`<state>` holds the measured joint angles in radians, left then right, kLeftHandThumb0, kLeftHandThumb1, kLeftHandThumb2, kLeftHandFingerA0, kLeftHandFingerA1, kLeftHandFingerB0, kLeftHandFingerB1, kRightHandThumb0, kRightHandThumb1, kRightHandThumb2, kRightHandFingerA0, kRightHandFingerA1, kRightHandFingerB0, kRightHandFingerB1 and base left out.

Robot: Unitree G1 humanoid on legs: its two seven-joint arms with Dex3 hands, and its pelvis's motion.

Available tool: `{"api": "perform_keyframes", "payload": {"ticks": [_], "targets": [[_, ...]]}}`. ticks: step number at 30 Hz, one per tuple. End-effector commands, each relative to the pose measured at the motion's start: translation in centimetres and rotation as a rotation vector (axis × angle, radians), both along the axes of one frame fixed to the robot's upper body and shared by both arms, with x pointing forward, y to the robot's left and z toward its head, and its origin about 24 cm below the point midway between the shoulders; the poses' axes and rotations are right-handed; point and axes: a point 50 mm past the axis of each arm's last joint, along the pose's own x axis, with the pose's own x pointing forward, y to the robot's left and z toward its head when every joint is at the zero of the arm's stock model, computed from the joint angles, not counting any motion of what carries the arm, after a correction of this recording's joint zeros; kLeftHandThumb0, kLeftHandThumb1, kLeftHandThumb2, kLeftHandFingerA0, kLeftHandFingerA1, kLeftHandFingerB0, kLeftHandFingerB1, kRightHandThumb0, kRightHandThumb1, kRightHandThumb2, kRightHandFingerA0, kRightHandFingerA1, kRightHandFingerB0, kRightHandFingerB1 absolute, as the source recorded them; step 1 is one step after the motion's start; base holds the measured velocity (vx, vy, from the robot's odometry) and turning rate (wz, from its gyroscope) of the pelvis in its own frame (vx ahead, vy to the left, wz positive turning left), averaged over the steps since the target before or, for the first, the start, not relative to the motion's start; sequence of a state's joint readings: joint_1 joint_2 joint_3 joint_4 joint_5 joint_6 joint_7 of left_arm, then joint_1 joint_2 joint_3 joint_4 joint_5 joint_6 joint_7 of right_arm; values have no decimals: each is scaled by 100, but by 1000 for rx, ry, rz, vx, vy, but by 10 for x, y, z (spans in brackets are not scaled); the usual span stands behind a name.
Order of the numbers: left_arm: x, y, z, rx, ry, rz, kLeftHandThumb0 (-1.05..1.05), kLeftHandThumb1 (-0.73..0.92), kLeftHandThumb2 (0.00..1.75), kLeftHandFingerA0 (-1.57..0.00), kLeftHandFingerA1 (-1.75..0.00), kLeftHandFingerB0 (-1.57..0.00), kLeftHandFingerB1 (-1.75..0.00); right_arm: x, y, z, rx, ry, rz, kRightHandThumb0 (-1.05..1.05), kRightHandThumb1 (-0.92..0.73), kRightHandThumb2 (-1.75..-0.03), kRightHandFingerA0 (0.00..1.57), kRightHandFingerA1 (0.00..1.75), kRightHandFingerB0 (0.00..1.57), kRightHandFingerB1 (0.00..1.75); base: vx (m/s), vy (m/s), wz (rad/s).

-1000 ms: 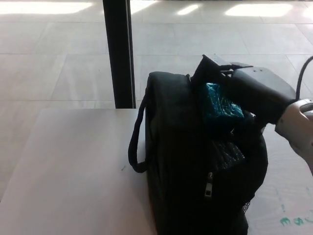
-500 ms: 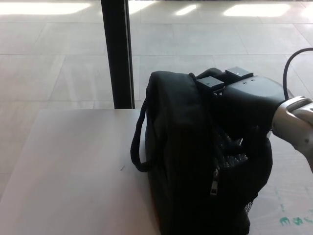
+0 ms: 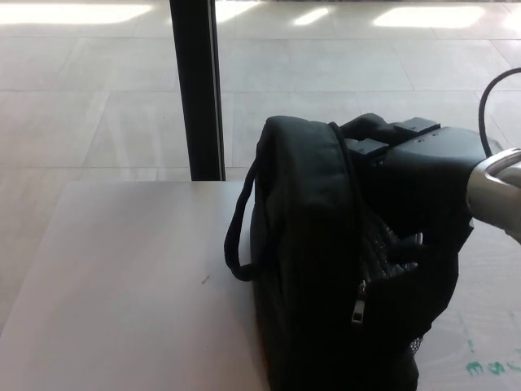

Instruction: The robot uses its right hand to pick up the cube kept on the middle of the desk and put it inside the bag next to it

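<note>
right hand [image 3: 407,159]: black, centre right of frame, sunk into the top opening of the bag; finger state cannot be told | bag [image 3: 317,269]: black fabric, upright, centre to lower right on pale grey desk [image 3: 122,277], loop handle on its left | cube: hidden, not visible | left hand: out of frame

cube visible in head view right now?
No: only the black bag and the right hand reaching into its top show; no cube is in sight.
</note>
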<state>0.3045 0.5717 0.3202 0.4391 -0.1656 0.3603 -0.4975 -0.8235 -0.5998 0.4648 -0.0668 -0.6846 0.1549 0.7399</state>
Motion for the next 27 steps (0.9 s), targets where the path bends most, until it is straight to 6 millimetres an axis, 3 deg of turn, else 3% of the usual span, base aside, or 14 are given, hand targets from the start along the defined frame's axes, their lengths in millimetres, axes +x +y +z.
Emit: {"api": "perform_keyframes", "payload": {"ticks": [1, 2, 3, 4, 5, 6, 8, 9, 16, 23, 24, 25, 26, 27], "targets": [[-4, 5, 2, 34, 18, -8, -60, 73, 63, -34, -55, -36, -43, 1, -15, 28, 110, 12, -78, -87, -49, -84, 0, 7, 12, 8, 0, 0, 0], [-4, 5, 3, 38, 19, -9, -65, 59, 96, -37, -63, -28, -52, 1, -20, 38, 183, -3, -86, -85, -49, -83, 0, 8, 5, 20, 0, 0, 0], [-4, 6, 3, 43, 20, -8, -65, 59, 96, -37, -63, -28, -52, 1, -22, 43, 210, -16, -87, -85, -49, -83, 0, 8, 5, 20, 0, 0, 0], [-4, 6, 3, 47, 25, -10, -63, 59, 97, -38, -63, -27, -52, 0, -31, 57, 345, -65, -95, -66, -45, -85, 0, 27, 11, 43, 0, 0, 0], [-5, 6, 2, 51, 30, -9, -62, 59, 97, -39, -63, -28, -52, -2, -36, 64, 426, -91, -94, -62, -61, -60, 5, 35, 26, 32, 0, 0, 0], [-6, 7, 1, 47, 32, 5, -60, 57, 97, -40, -64, -28, -53, -3, -41, 70, 506, -118, -113, -64, -47, -82, 4, 48, 25, 45, 0, 0, 0], [-7, 7, 0, 40, 35, 14, -64, 58, 95, -38, -63, -28, -53, -7, -52, 80, 657, -194, -119, -56, -59, -58, 24, 49, 43, 34, 0, 0, 0], [-7, 7, 0, 53, 39, -6, -65, 60, 96, -37, -62, -28, -52, -13, -61, 87, 729, -261, -129, -52, -62, -58, 32, 53, 46, 37, 0, 0, 0], [-9, 7, -3, 29, 33, 8, -64, 59, 96, -37, -64, -27, -52, -25, -98, 97, 796, -320, -232, -52, -61, -59, 38, 58, 47, 39, 0, 0, 0], [-11, 7, -6, 10, 29, 37, -64, 59, 94, -34, -62, -28, -53, -63, -169, 59, 905, -285, -463, -49, -63, -60, 19, 42, 24, 30, 0, 0, 0], [-11, 7, -6, 10, 29, 38, -64, 58, 94, -33, -61, -28, -53, -66, -172, 56, 916, -286, -472, -42, -57, -73, 8, 54, 12, 45, 0, 0, 0], [-11, 7, -6, 8, 27, 42, -64, 58, 93, -33, -61, -29, -53, -72, -182, 50, 917, -301, -513, -50, -63, -59, 20, 41, 23, 30, 0, 0, 0], [-11, 7, -6, 13, 31, 33, -65, 59, 94, -33, -61, -28, -53, -78, -193, 41, 937, -308, -572, -53, -56, -74, 17, 47, 17, 37, 0, 0, 0], [-11, 7, -5, 12, 26, 36, -64, 59, 94, -34, -62, -28, -53, -90, -212, 26, 867, -337, -667, -50, -64, -60, 22, 41, 21, 30, 0, 0, 0]]}}
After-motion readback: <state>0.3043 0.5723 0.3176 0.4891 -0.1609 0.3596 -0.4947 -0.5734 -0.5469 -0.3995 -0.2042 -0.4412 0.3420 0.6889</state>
